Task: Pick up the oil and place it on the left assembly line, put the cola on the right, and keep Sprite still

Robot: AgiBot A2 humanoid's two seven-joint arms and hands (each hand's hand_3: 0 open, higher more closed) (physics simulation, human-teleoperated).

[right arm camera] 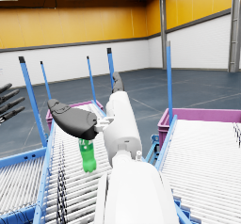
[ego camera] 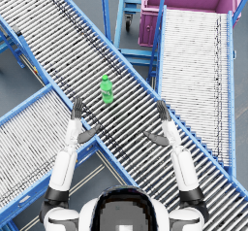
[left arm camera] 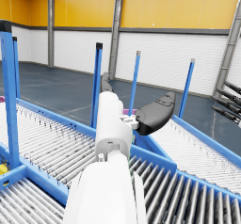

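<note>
A green Sprite bottle (ego camera: 106,89) stands upright on the long diagonal roller conveyor (ego camera: 63,41), ahead of and between my two hands. My left hand (ego camera: 77,125) hovers over the conveyor's near-left edge, fingers straight and thumb out, holding nothing. My right hand (ego camera: 163,125) mirrors it on the right, also holding nothing. In the right wrist view the Sprite bottle (right arm camera: 87,156) shows just beyond the right hand (right arm camera: 77,119), apart from it. The left wrist view shows the left hand (left arm camera: 150,115) above rollers with the bottle mostly hidden behind it. No oil or cola shows in any view.
A roller line (ego camera: 29,128) branches off to the left and another roller line (ego camera: 193,70) runs on the right up to a pink bin (ego camera: 193,2). Blue frame rails and upright posts (left arm camera: 96,84) border the conveyors. A blue cart (ego camera: 128,7) stands on the floor behind.
</note>
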